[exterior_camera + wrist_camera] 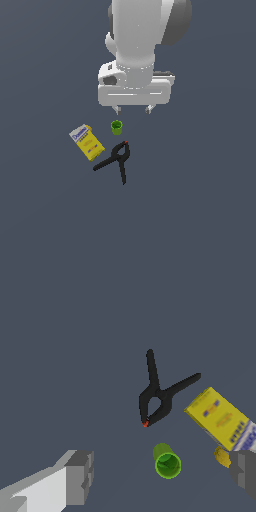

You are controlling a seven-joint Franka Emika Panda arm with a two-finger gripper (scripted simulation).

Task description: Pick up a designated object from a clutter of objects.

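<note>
Gripper spread wide, nothing between its two short grey fingers; white glossy hand body above it. Green cup: small, round, tapered, bright matte green, upright with open mouth up, standing on the flat dark grey floor just below the fingers in the exterior view, apart from them. Yellow box: flat rectangular carton, blue-and-white label at one end, lying to the exterior view's left of the cup, not touching it. Black clamp: two splayed thin handles, red tip pointing toward the cup, near the box.
</note>
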